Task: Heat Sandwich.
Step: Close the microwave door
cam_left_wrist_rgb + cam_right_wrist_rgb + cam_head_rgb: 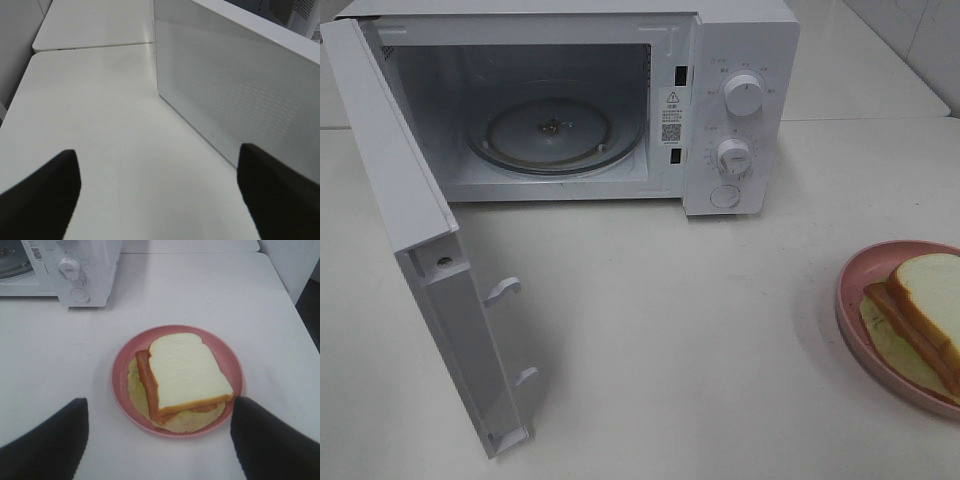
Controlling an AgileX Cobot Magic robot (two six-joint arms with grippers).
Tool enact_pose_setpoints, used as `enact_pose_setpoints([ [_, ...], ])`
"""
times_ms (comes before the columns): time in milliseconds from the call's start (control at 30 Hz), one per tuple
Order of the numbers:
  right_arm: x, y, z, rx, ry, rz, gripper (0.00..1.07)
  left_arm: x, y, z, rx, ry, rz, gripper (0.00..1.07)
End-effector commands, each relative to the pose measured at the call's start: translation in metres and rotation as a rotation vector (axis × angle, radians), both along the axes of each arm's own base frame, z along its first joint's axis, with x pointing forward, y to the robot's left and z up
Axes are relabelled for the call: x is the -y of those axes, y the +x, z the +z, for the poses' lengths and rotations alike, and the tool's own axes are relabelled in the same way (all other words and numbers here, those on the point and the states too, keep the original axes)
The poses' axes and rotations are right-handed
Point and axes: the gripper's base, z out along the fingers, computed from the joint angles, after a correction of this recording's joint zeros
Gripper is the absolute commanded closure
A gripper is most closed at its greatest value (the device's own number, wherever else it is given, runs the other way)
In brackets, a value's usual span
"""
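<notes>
The sandwich, white bread over a brown filling and a pale yellow-green layer, lies on a round pink plate at the table's right edge. In the right wrist view my right gripper hovers open above the sandwich, its dark fingers apart on either side of the plate. The white microwave stands at the back with its door swung wide open to the left. My left gripper is open and holds nothing, beside the door's outer face. Neither gripper shows in the exterior high view.
Inside the microwave a glass turntable lies bare. Two knobs and a button sit on its right panel. White tabletop stretches between the open door and the plate. A second table surface adjoins at the far side.
</notes>
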Motion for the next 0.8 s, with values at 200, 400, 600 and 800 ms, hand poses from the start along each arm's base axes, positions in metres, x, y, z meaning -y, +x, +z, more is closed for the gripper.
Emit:
enact_pose_setpoints([
  [200,0.0,-0.003,0.001,0.04,-0.002,-0.001,0.32,0.0,0.037,0.004,-0.101,-0.006,0.005,0.83],
  [400,0.0,-0.003,0.001,0.04,-0.002,-0.001,0.32,0.0,0.071,0.0,-0.149,0.009,0.019,1.07],
  [600,0.0,-0.003,0.001,0.04,-0.002,-0.001,0.32,-0.001,0.093,-0.018,-0.091,0.027,0.031,1.07],
  [800,0.0,-0.003,0.001,0.04,-0.002,-0.001,0.32,-0.002,0.116,-0.054,0.006,0.023,0.05,1.07],
])
